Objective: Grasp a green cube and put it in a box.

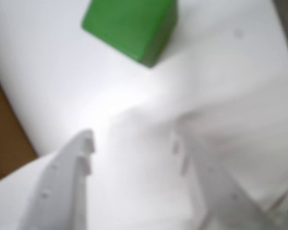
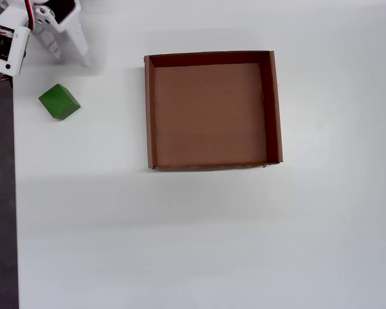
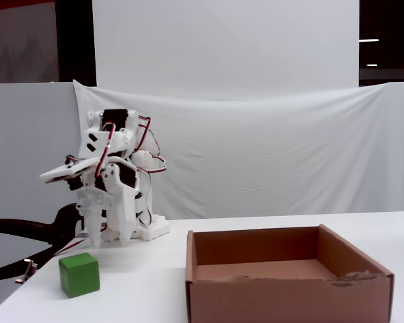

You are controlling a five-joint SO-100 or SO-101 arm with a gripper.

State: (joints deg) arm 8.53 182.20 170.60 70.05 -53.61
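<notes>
White table (image 1: 221, 72) under the wrist view, green cube (image 1: 129, 26) ahead of the gripper (image 1: 134, 143), spread open, holding nothing. From overhead: cube left of the box (image 2: 149, 109), well apart. Fixed view: claw hung behind the cube, not touching

There are no words, numbers, labels or signs to read in any of the pictures. The green cube (image 2: 58, 102), at the left side of the overhead view, has plain faces with nothing written on them. The box (image 2: 275, 109), in the middle of that view, is plain brown cardboard with no print. The white gripper (image 3: 108, 237), at the left of the fixed view, shows no brand name or sticker. The wrist view is blurry, and nothing like writing shows there.
</notes>
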